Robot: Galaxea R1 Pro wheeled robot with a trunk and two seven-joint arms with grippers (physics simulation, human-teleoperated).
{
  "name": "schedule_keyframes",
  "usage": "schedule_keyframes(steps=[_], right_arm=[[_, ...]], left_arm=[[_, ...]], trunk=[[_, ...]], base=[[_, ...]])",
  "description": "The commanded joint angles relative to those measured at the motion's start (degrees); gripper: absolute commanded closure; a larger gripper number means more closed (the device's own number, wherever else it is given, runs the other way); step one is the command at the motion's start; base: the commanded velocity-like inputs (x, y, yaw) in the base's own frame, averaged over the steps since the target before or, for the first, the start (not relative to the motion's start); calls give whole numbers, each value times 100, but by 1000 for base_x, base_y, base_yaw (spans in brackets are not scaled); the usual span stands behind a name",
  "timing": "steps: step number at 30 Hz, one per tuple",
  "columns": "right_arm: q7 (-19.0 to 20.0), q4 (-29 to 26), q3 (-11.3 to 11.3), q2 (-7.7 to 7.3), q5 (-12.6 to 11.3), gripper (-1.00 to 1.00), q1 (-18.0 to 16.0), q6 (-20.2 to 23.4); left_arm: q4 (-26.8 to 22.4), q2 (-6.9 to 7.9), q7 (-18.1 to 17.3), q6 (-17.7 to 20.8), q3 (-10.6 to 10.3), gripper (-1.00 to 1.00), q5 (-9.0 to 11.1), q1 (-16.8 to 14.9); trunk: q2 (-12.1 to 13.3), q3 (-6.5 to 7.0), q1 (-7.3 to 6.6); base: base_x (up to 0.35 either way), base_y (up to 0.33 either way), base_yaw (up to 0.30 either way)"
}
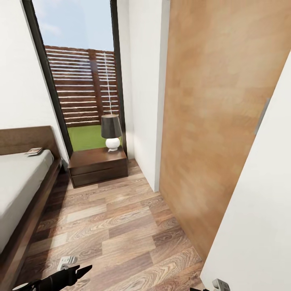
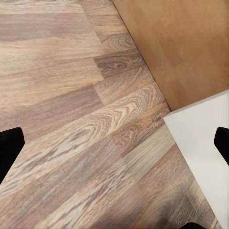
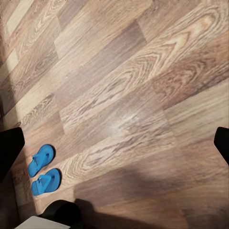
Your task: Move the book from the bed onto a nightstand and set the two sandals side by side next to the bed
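Small dark paperback book (image 1: 33, 151) lying on off-white mattress of brown wood-frame bed (image 1: 18, 184), by headboard. Bright blue sandals (image 3: 43, 169) side by side on wood-plank floor (image 1: 117, 226). Dark brown 2-drawer nightstand (image 1: 98, 166) w/ lamp (image 1: 111, 131) beside bed. L gripper (image 2: 114, 143) & R gripper (image 3: 114, 145) both spread wide, nothing held.

Counted in the bedroom

One bed (image 1: 20, 182), one book (image 1: 33, 151), one nightstand (image 1: 98, 165), one lamp (image 1: 111, 131), one window (image 1: 81, 76), one wooden door (image 1: 218, 121); two blue sandals (image 3: 43, 169) lying side by side near the right gripper's dark fingertip (image 3: 9, 150).
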Motion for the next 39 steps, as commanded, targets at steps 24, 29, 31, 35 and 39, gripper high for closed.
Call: schedule_keyframes(steps=[24,29,31,35,39], right_arm=[[35,-10,-49,2,21,-100,-4,52],[37,-10,-48,2,21,-100,-4,53],[37,-10,-50,2,21,-100,-4,53],[37,-10,-54,2,21,-100,-4,53],[37,-10,-53,2,21,-100,-4,51]], left_arm=[[6,-2,-25,-3,49,-100,-62,-4],[5,-2,-24,-3,50,-100,-63,-4],[4,-2,-24,-4,49,-100,-62,-4],[6,-2,-23,-3,48,-100,-63,-4],[5,-2,-23,-6,48,-100,-64,-4]], trunk=[[961,426,-528],[1162,516,-638],[1242,551,-682],[1403,623,-770],[1563,695,-858]], base=[[0,0,0],[0,0,0],[0,0,0],[0,0,0],[0,0,0]])
